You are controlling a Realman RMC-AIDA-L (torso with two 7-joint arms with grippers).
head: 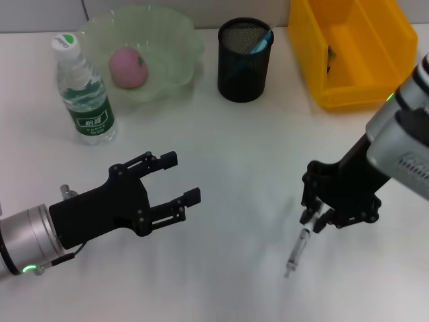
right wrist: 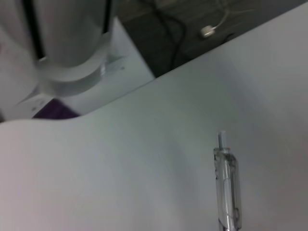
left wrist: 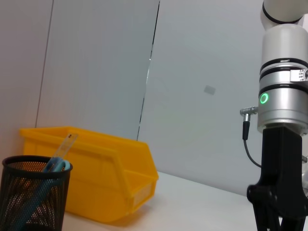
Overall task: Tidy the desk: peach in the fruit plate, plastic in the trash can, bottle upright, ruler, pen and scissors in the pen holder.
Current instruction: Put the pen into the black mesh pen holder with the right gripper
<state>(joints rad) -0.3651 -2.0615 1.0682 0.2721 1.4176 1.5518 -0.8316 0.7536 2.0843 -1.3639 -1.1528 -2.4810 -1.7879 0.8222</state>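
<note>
My right claw (head: pixel 316 220) holds the pen low over the tabletop (head: pixel 241 154) near my side. The clear barrel's upper end sits right at my fingertips; they grip it. Its long axis runs from the claw toward me and slightly to my left, so the pen trails away from the fingers, its upper end held between them. The fingers look close together, closed on the pen. The right wrist view shows the pen held above bare tabletop, and none of my fingers.

My left claw (head: pixel 182 179) hovers wide open and empty over the tabletop, well apart from the pen, so the right arm is clearly nearer.

The holder (head: pixel 244 60) stands at the far side, between the plate (head: pixel 175 40) and the yellow bin (head: pixel 355 60). Something blue and a clear ruler (left wrist: pixel 64 145) already stick out of it. The peach (head: pixel 127 67) is in the plate and the bottle (head: pixel 82 90) stands upright just beside it.

My judgement: the pen is the step in hand, and the grip on the barrel is already made
</note>
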